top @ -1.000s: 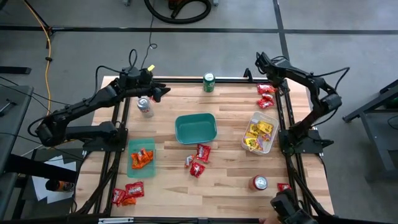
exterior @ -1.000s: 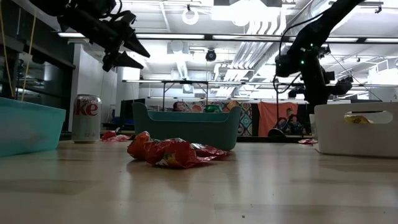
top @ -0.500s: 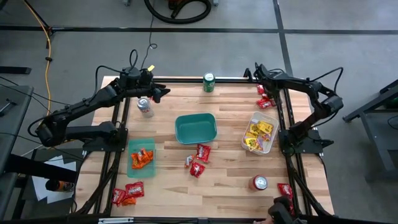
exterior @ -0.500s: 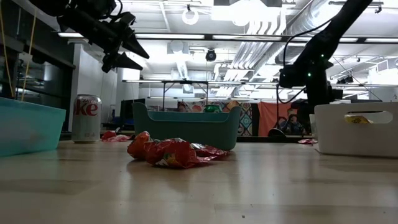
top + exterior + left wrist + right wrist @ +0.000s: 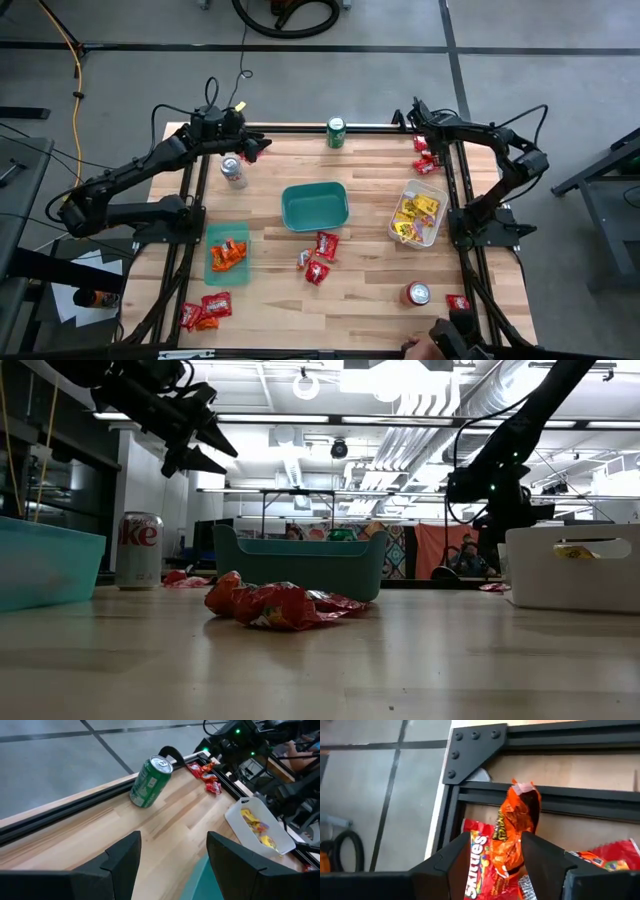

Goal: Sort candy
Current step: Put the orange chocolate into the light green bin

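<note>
I am looking down on a pale wooden table (image 5: 370, 300) standing on a grey concrete floor (image 5: 120, 80); level across the boards, the room behind shows a white ceiling with pipes and strip lights. Near the table's middle sits the teal bin (image 5: 315, 186), and I see only its own teal floor inside. At 3 o'clock is the white bin (image 5: 437, 195), holding yellow candy (image 5: 413, 215). At 8 o'clock a flat green tray (image 5: 213, 270) carries orange candy (image 5: 229, 252). A few loose red packets (image 5: 320, 257) lie just toward 6 o'clock from the teal bin, another red heap (image 5: 205, 310) sits at the 7 o'clock corner, and a third red pile (image 5: 427, 152) lies at 2 o'clock by the frame rail. A green can (image 5: 336, 132) stands at 12 o'clock, a silver can (image 5: 233, 171) at 10 o'clock, and a red-topped can (image 5: 417, 293) at 5 o'clock. The left gripper (image 5: 262, 148) hangs above the silver can, released, its fingers (image 5: 120, 857) spread with nothing between them. The right gripper (image 5: 418, 118) is at the 1 o'clock corner over the red pile; an orange packet (image 5: 512, 830) stands upright in front of it beside a red Skittles packet (image 5: 477, 865), and I cannot tell whether it grips the orange one.
</note>
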Controlling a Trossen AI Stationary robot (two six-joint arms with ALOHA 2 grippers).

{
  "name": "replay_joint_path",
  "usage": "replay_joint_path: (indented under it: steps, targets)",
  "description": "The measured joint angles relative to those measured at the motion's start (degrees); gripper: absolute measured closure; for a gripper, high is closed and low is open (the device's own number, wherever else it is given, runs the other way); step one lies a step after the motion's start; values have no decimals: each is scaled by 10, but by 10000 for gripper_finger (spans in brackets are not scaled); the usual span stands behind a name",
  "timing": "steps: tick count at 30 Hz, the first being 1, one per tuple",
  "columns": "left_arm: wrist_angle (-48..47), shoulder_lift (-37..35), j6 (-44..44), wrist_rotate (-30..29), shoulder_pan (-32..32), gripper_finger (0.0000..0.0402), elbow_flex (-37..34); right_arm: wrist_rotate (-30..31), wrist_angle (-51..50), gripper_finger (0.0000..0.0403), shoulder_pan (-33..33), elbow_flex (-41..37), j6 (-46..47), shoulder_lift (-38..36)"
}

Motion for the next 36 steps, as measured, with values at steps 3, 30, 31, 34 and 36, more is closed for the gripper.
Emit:
replay_joint_path:
  steps: [3, 30, 31, 34, 36]
  targets:
    - [0, 0, 1, 0, 1, 188, 0, -6, -18, 235, -1, 12, 19, 13]
    - [-9, 0, 9, 0, 1, 188, 0, 18, 72, 398, 8, 15, -104, -20]
    - [-9, 0, 9, 0, 1, 188, 0, 17, 75, 400, 3, 15, -107, -12]
    - [-11, 0, 9, 0, 1, 188, 0, 7, 46, 400, -9, 22, -107, 8]
    - [-14, 0, 9, 0, 1, 188, 0, 12, 5, 402, -15, 35, -105, 20]
